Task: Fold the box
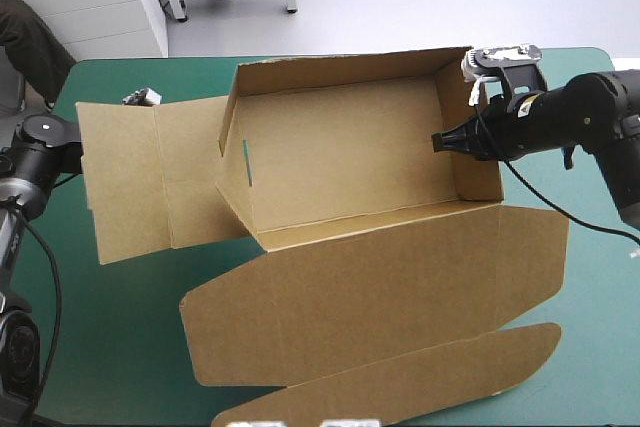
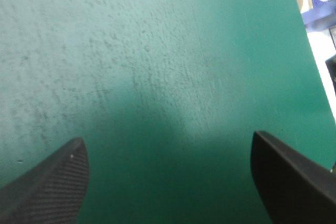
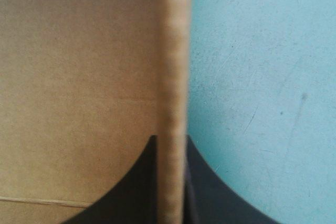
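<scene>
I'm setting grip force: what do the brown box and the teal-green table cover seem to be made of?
Brown box: likely corrugated cardboard, matte; its wall edge shows faint ribbing. Teal-green table cover: a matte mat, perhaps rubber or vinyl; fine scratches and speckles show.

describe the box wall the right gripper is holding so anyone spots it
On the teal-green table, the brown box stands as an open tray, lid flat toward the near edge. It's the tray's short right end wall: the only one with the right gripper pinched over its top edge.
</scene>
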{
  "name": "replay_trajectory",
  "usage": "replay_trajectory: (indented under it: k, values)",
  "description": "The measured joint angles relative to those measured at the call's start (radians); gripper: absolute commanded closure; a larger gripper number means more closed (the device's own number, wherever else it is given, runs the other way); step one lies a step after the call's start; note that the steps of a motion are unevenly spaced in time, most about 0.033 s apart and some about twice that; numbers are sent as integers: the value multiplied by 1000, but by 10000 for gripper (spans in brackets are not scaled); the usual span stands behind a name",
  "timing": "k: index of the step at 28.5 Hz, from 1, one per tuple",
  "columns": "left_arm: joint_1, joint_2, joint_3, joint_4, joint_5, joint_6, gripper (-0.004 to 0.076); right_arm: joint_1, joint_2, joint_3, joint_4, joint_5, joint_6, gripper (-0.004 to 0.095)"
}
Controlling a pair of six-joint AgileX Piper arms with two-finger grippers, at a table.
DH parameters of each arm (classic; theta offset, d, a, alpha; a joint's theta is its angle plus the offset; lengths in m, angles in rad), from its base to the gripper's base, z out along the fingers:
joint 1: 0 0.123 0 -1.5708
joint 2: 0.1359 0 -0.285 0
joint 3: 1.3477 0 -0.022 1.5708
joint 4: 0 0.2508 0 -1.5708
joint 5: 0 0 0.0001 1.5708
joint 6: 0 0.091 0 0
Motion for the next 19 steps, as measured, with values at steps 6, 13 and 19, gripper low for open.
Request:
replay_trajectory:
  k: [6,13,19]
  values:
    - [-14,0,0,-91,8,31,126,0,37,0,-57,-92,41,913]
    - [-19,0,0,-367,14,81,126,0,77,0,-132,-127,84,913]
    - [-88,0,-19,-481,8,87,126,0,87,0,-153,-141,97,913]
